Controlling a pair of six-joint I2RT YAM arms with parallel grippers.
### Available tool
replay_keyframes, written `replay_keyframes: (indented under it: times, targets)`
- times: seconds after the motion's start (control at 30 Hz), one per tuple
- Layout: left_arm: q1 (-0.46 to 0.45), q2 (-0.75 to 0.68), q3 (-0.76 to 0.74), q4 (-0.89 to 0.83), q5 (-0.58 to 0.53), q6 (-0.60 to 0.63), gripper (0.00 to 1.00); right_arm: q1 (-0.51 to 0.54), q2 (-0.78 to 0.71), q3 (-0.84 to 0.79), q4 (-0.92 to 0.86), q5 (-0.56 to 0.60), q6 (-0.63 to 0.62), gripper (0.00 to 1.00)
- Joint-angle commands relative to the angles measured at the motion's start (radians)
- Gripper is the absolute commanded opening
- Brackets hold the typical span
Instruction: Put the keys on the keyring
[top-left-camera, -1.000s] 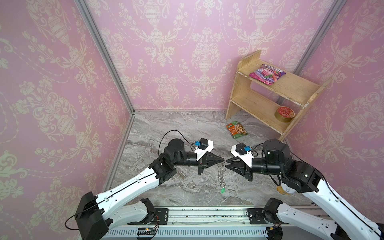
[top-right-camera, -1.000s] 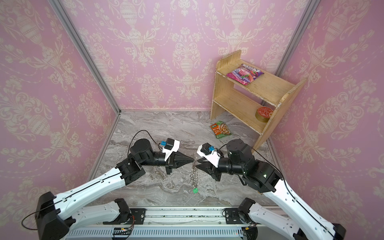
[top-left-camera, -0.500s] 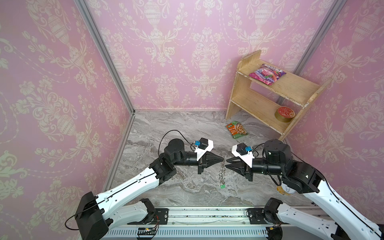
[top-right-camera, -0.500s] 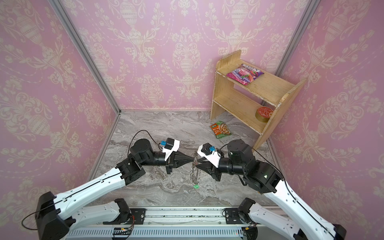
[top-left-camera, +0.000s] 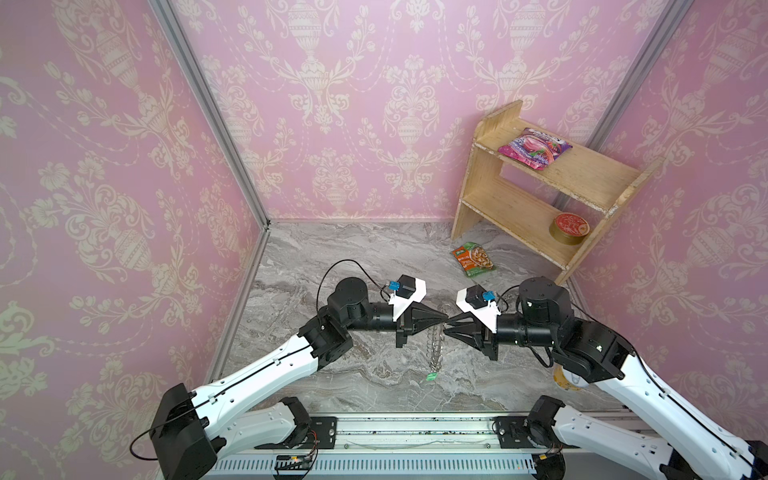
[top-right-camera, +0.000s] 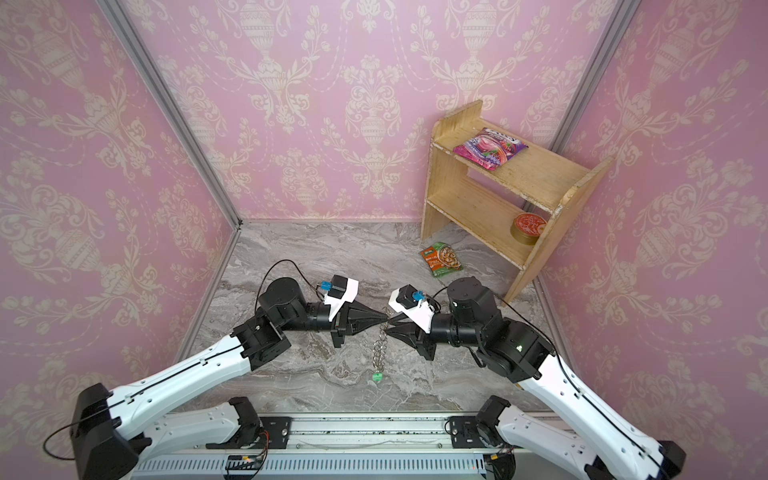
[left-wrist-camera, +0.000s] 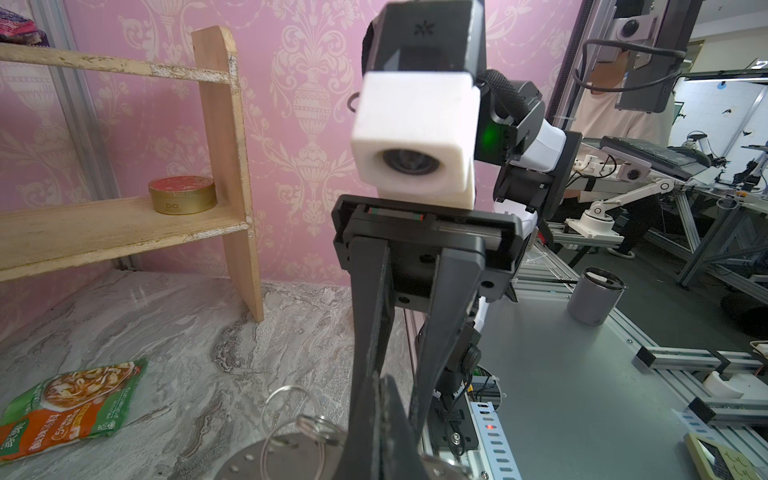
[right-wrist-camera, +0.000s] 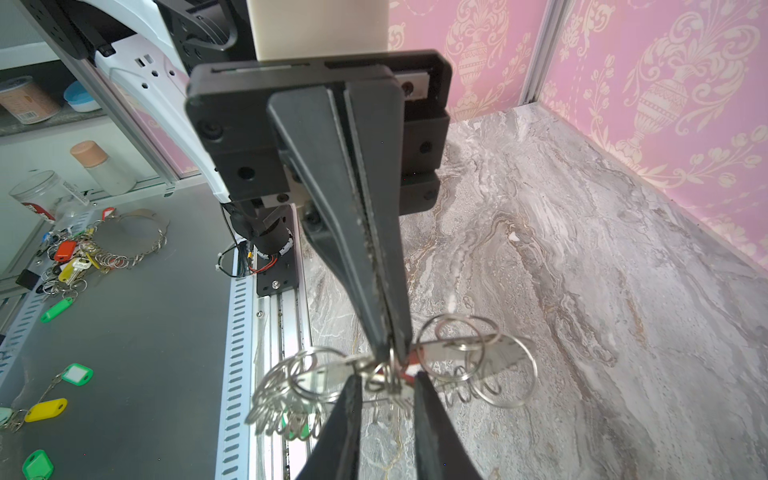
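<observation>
Nearest, the green tag at the foot of the hanging keyring has swung toward 9 o'clock in the last second. The right claw has edged in from 3 o'clock to meet the left claw, which is clamped tight on the keyring's top. The right claw's jaws stand narrow around the red key and some loops, though whether they pinch it cannot be told; threading looks begun, not done.

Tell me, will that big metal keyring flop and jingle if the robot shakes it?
The flat keyring probably stays stiff: lifted off the floor, its plate shows no bend. Its wire loops hang loosely, so they would likely swing and jingle, green tag too.
</observation>
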Motion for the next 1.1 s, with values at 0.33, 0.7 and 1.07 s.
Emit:
replay_keyframes:
  times: [0.33,0.7,1.07]
  targets:
    - [-0.005,-0.029,-0.011,0.059,-0.017,-0.011,0.0,0.001,-0.009,-0.032,0.044,-0.021,0.041,0.15]
    - [-0.002,-0.046,-0.025,0.089,-0.058,-0.013,0.0,0.002,-0.042,-0.059,0.055,-0.019,0.061,0.01]
    - [-0.002,-0.037,-0.062,0.221,-0.084,-0.063,0.0,0.029,-0.039,-0.094,0.118,-0.048,0.091,0.0]
